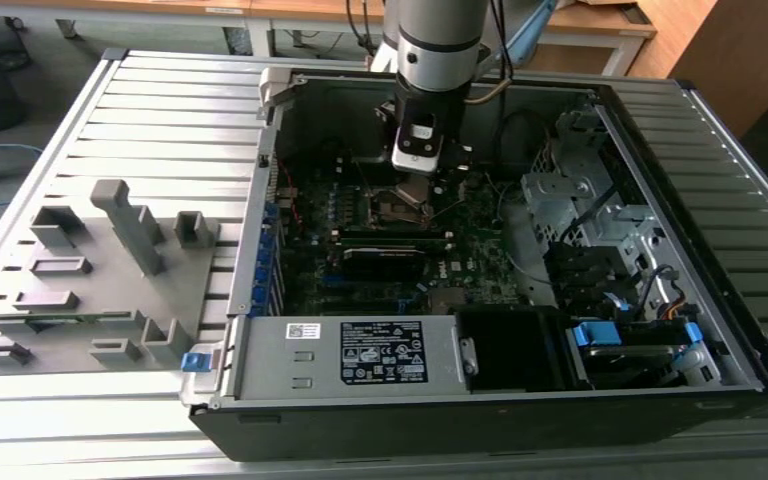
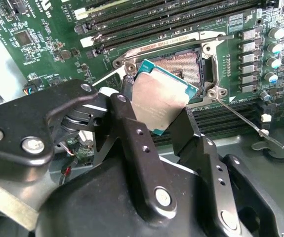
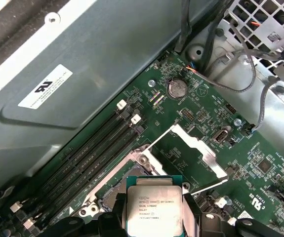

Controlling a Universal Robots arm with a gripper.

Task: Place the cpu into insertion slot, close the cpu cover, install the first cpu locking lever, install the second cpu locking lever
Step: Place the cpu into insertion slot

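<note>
Exterior view, upper centre: gripper [image 1: 412, 186] down inside the computer case [image 1: 704, 130]. Second wrist view: fingers [image 2: 132, 129] clamped on the cpu [image 2: 164, 94], tilted just over the insertion slot [image 2: 179, 64]. First wrist view: cpu cover [image 3: 197, 148] swung open beside it.

I find the insertion slot [image 2: 183, 66] bare below my held cpu [image 2: 159, 98]. The raised cpu cover [image 3: 203, 150] stands beside it; memory slots [image 2: 156, 19] flank it.
</note>
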